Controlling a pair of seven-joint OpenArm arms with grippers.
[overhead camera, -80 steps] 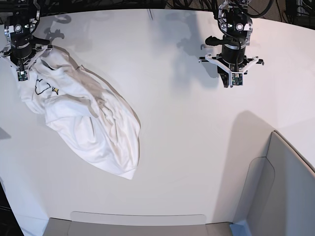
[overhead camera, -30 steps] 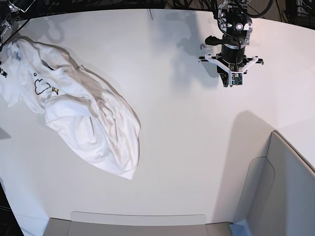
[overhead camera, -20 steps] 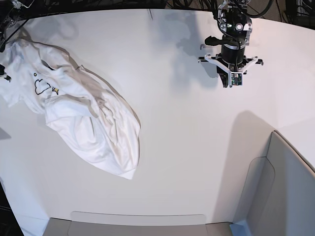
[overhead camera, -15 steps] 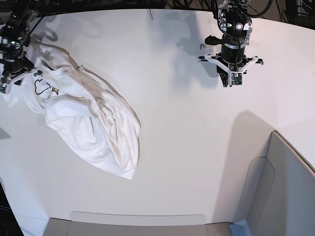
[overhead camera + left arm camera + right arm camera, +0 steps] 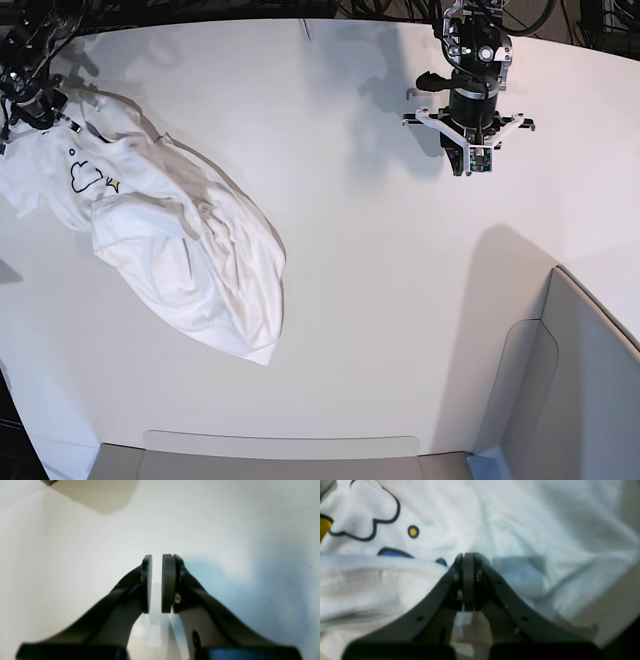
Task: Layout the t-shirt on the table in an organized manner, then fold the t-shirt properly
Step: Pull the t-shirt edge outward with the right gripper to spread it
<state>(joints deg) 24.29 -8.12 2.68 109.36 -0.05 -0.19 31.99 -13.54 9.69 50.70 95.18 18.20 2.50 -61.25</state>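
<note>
My right claw is clamped fully together above the crumpled white printed cotton t-shirt, gripping a bit of its cloth. My left claw, pads a narrow slit apart and empty, hovers over the bare smooth white table.

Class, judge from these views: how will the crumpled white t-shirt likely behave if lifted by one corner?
The t-shirt lies in soft folds, so it will probably droop and hang limp. Thin cloth likely weighs little. Bunched layers on the table may drag and unfold unevenly.
</note>
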